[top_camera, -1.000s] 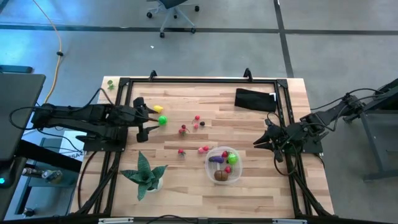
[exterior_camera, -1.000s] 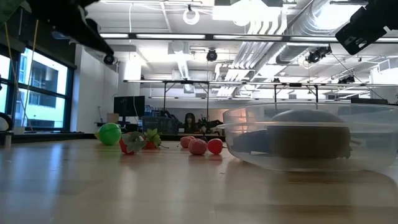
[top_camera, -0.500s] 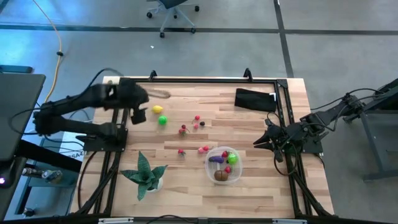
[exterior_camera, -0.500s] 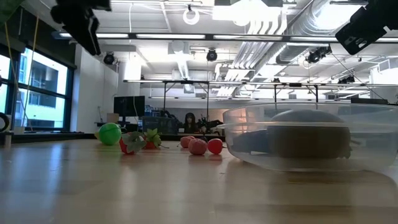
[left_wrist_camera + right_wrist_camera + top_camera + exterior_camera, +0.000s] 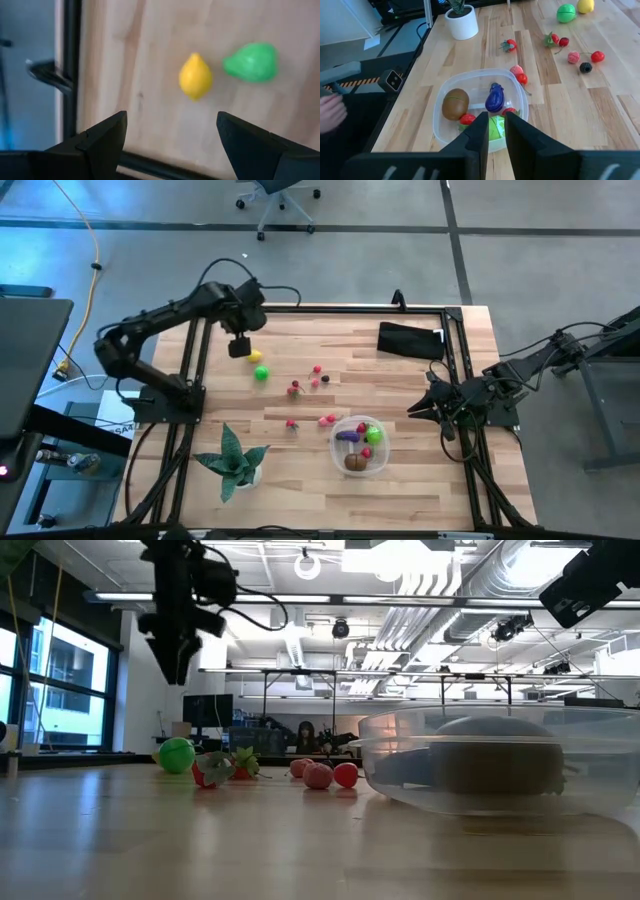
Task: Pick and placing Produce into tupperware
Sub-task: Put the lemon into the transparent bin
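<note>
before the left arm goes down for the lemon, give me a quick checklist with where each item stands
1. Left gripper open: ok, fingers spread in its wrist view.
2. Left gripper empty: ok.
3. Lemon between the fingers' line: ok, roughly centred.
4. Green fruit clear of the lemon: ok, beside it with a small gap.
5. Tupperware has room: ok, a few pieces inside.
6. Right gripper out of the way: ok, waiting by the table's right edge.

A pale wood worktop [image 5: 400, 480], planked with a smooth satin finish, carries a clear glossy plastic tupperware [image 5: 361, 426]. Beside it lie smooth moulded plastic produce pieces, including a yellow lemon [image 5: 195, 77] and a bright green fruit [image 5: 250, 62]. A matt black cloth pouch [image 5: 411, 340] rests near the dark metal frame [image 5: 320, 310].
</note>
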Controlling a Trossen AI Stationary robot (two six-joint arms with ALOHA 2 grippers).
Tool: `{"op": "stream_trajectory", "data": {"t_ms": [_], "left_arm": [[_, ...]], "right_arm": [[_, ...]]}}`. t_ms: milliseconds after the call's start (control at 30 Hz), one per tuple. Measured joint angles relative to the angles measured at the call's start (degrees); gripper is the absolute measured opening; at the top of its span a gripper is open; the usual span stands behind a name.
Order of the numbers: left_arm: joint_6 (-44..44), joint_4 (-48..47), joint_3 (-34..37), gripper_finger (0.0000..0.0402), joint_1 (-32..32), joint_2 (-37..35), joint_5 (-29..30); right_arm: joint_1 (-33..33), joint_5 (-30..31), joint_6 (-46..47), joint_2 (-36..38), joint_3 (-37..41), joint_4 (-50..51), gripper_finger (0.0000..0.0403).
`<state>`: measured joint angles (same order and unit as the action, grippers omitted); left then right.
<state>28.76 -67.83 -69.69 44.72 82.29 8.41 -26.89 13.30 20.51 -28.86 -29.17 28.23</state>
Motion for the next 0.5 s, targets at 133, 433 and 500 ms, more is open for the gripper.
{"op": "stream_trajectory", "data": {"t_ms": [133, 433, 500], "left_arm": [[2.2, 5.3, 0.0, 0.0298, -0.2, 2.8, -0.9], [4.0, 6.4, 0.0, 0.0298, -0.1, 8.5, -2.6], [4.0, 6.6, 0.2, 0.0298, -0.1, 9.5, -2.6]], "right_arm": [[0.0, 0.0, 0.0, 0.0, 0.0, 0.0, 0.0051], [0.0, 0.0, 0.0, 0.0, 0.0, 0.0, 0.0051], [0.0, 0.0, 0.0, 0.0, 0.0, 0.0, 0.0051]]}}
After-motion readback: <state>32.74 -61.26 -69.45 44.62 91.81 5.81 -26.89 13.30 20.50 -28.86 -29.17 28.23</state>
